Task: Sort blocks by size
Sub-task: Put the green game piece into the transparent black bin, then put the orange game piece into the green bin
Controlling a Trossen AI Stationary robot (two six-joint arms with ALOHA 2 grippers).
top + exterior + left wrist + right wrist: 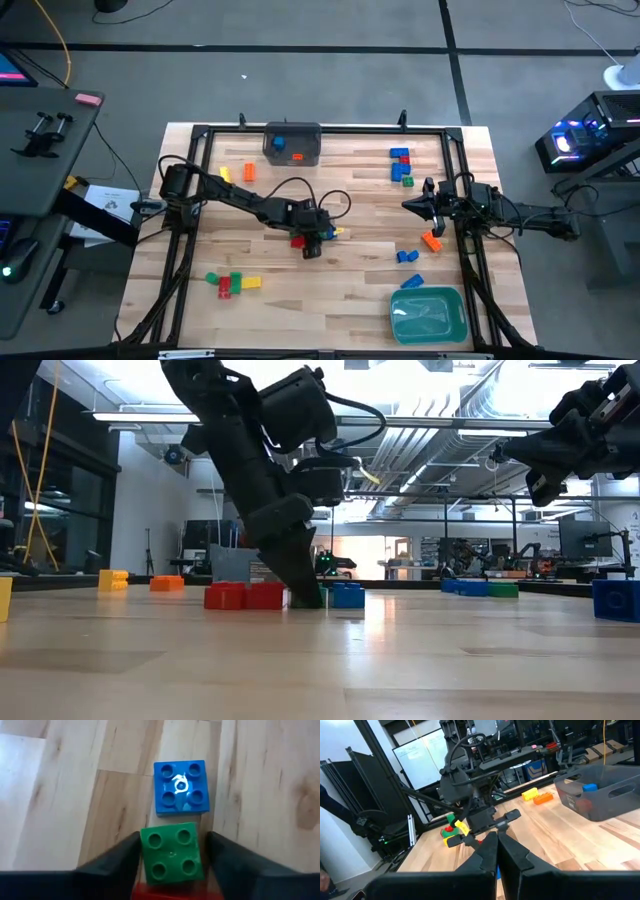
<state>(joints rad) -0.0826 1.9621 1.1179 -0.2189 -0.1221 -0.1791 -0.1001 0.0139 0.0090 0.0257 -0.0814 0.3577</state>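
Left gripper [172, 865] straddled the little green block [171, 852]

Fingers sat narrow against its smooth sides; probably light, rigid, slippery plastic. Right gripper [497, 851] waited, pinched together.

No readable text, label, brand, number or sign is showing in any view. The whiteboard [422, 757] in the room behind the table is carrying faint writing, but it is coming through too small and blurred to read. The blocks, such as the green block [171, 852] and blue block [180, 787], are showing only plain studs with no legible lettering
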